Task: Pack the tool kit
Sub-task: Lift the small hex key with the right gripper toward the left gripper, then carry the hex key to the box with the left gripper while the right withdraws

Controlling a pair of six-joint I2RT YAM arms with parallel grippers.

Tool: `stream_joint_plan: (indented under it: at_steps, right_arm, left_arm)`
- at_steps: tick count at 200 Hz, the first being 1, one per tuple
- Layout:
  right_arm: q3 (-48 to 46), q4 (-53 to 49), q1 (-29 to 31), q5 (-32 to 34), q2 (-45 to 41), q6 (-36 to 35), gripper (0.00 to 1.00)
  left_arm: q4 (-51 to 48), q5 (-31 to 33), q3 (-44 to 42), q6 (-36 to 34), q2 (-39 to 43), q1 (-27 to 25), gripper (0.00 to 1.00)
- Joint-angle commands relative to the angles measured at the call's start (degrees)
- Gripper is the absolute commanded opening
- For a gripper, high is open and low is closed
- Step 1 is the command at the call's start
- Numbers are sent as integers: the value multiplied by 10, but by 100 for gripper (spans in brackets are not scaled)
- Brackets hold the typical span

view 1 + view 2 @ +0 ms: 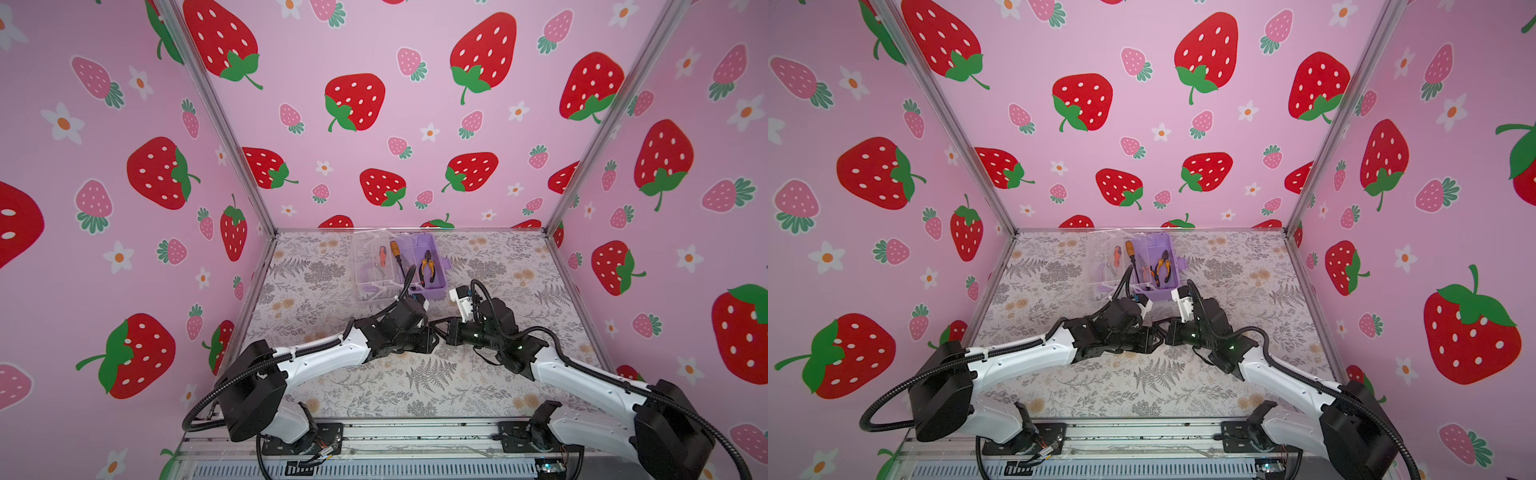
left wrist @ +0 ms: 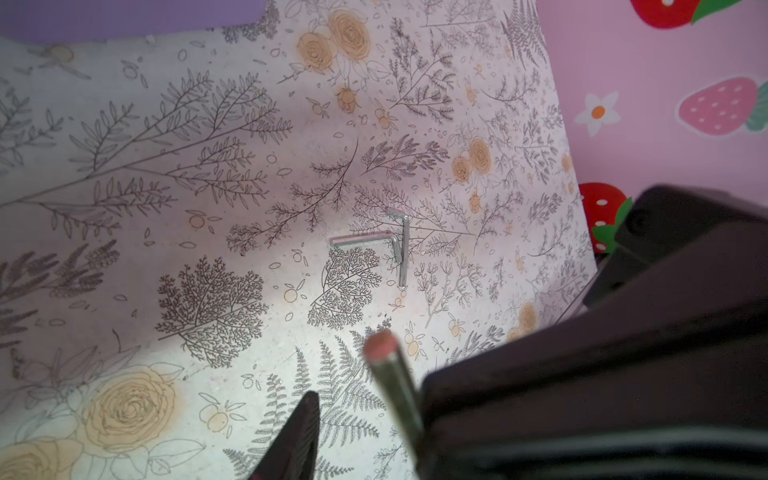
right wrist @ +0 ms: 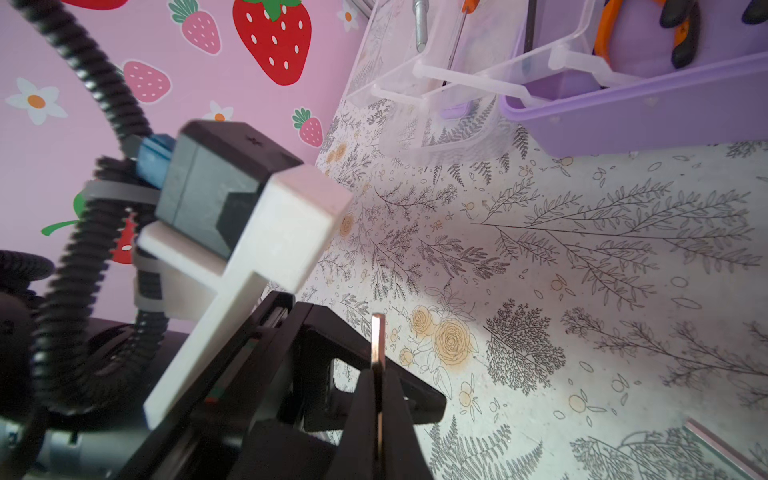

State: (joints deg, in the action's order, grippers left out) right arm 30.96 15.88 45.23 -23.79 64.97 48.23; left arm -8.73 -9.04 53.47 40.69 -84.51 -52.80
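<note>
The lilac box (image 1: 434, 293) stands open at the back of the table, its clear lid (image 1: 368, 249) folded out to the left. Orange-handled pliers (image 1: 427, 268) lie in the box. Two screwdrivers (image 1: 381, 254) (image 1: 395, 249) lie on the lid side. Both grippers meet mid-table. My right gripper (image 3: 377, 374) is shut on a silver hex key (image 3: 378, 336) that sticks out past its tips. My left gripper (image 2: 382, 415) faces it; one finger (image 2: 301, 432) stands apart from that key (image 2: 388, 374), and the other is hidden. Two more hex keys (image 2: 365, 241) (image 2: 404, 253) lie on the table.
Floral paper covers the table (image 1: 415, 386). Strawberry-print walls close it in at the back and both sides, with a metal rail (image 1: 415, 432) along the front. The left wrist camera housing (image 3: 266, 216) sits close to the right gripper.
</note>
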Motion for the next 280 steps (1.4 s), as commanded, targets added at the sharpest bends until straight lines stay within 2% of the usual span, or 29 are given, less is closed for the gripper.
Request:
stream_joint_plan:
  at_steps: [1,20,31,55,67,98,127,156,192,225,280]
  right_arm:
    - [-12,21,1,-25,-3,9,0]
    - [-15,20,1,-26,-3,7,0]
    - [-17,20,0,-25,-2,5,0]
    - [-20,19,-1,-17,-7,1,0]
    - [-21,17,-6,-9,-15,-1,12]
    - [-22,2,-33,19,-74,-14,33]
    - [-23,-47,-60,54,-133,-41,40]
    - [-40,-74,-74,65,-158,-48,42]
    - [-63,-74,-80,55,-150,-47,43]
    - [-66,-82,-87,50,-154,-57,43]
    - [-72,-94,-104,50,-161,-69,43]
  left_arm:
    - [18,4,31,6,-1,-2,28]
    - [6,9,38,5,1,-1,11]
    - [-4,33,42,5,1,0,0]
    - [-25,48,51,3,4,5,0]
    - [-41,51,57,0,5,13,0]
    - [-135,80,93,-8,0,64,0]
    - [-224,119,140,-29,-5,142,0]
    - [-274,191,200,-62,-24,188,0]
    - [-336,283,304,-113,-112,215,0]
    - [-382,282,401,-125,-199,258,0]
    - [-390,257,481,-147,-259,311,0]
